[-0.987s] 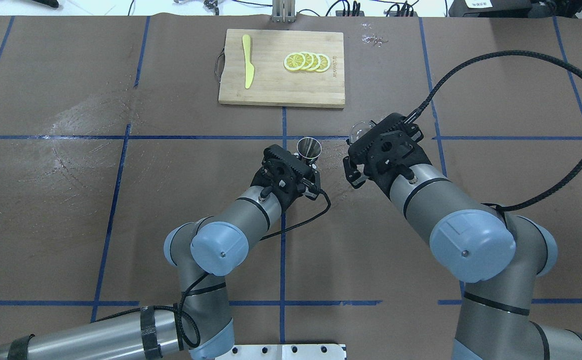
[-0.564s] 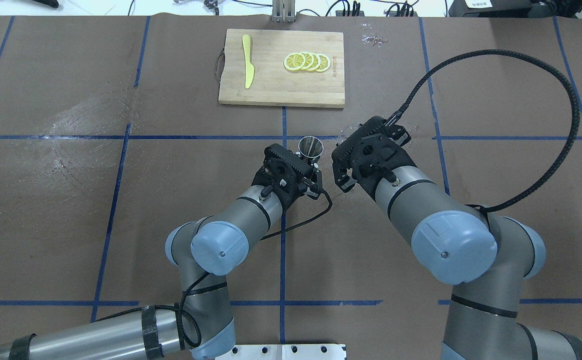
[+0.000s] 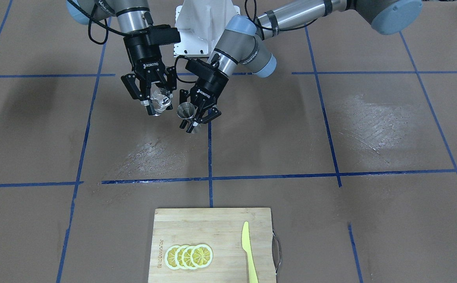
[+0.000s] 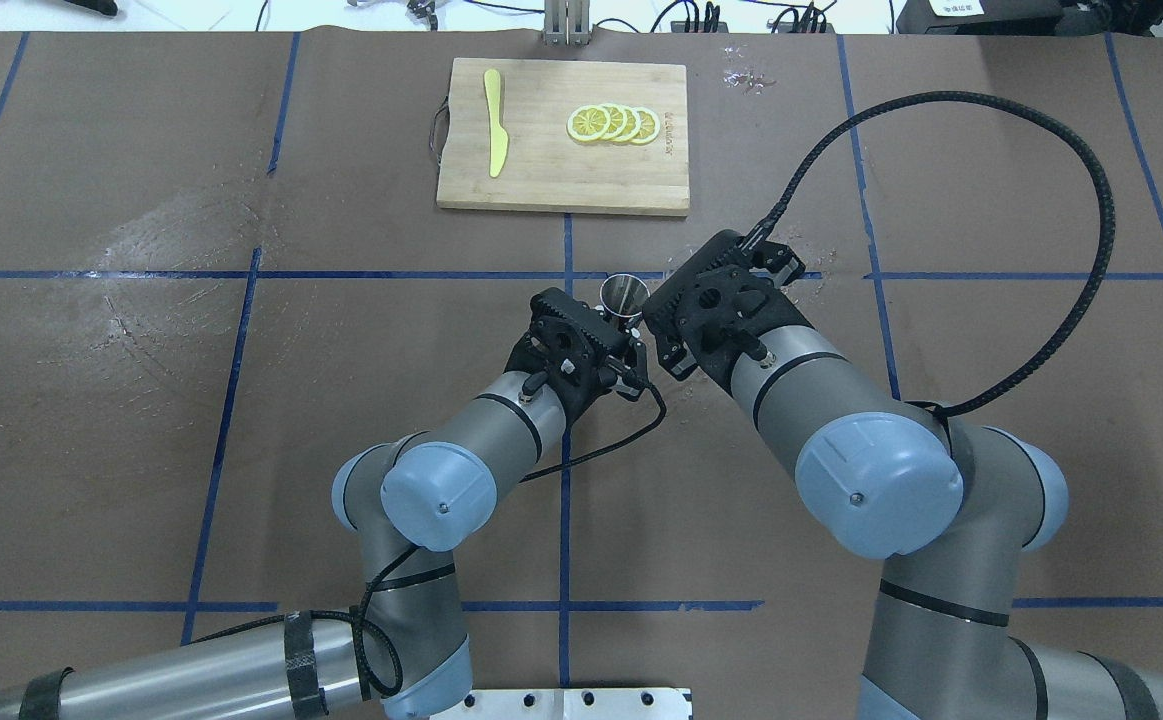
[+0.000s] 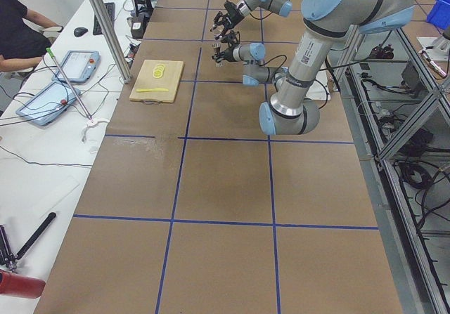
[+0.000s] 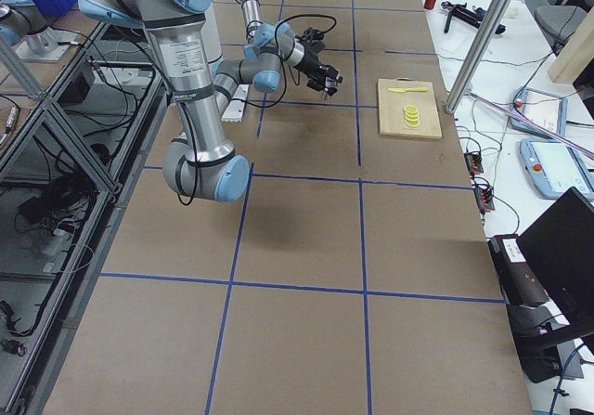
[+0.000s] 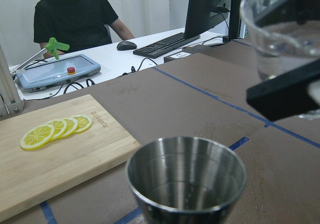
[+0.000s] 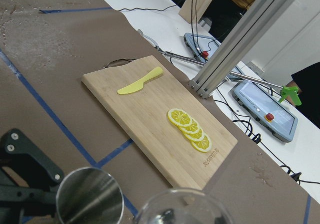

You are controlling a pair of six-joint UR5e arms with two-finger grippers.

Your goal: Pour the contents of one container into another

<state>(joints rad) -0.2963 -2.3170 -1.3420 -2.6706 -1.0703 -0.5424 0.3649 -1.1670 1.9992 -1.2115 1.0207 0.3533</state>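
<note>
Right arm has swung in toward the jigger [image 4: 622,296] over the last second. The glass cup [image 3: 160,103] was already close to the jigger and is now just beside it, up off the table. The jigger itself hasn't shifted.

- Glass cup: the left wrist view puts it above the jigger's rim and off to one side, not yet over the mouth. It looks roughly upright, with what I take to be a little clear liquid low in it.
- Handling: light, rigid and smooth-walled, so probably slippery, and brittle if over-squeezed or knocked on steel. I'd hold the side wall mid-height, clear of the pouring lip, and tip slowly.
- Right gripper [image 3: 155,106]: fingers closed on the cup's wall, one each side.
- Jigger: small steel hourglass, stiff and light, open cone up. The mouth is narrow, so the lip needs to line up closely. I can't tell whether anything is inside it.
- Left gripper [image 3: 193,118]: clamped on the jigger below the top cone, around the waist as far as I can see, holding it off the table.
- Risk: glass clipping the jigger rim, or the stream missing the mouth.
- Cutting board [image 4: 561,190]: well beyond the jigger, on the side away from the robot. It carries lemon slices [image 4: 613,123] and a yellow knife [image 4: 494,120], and is not in the way.
</note>
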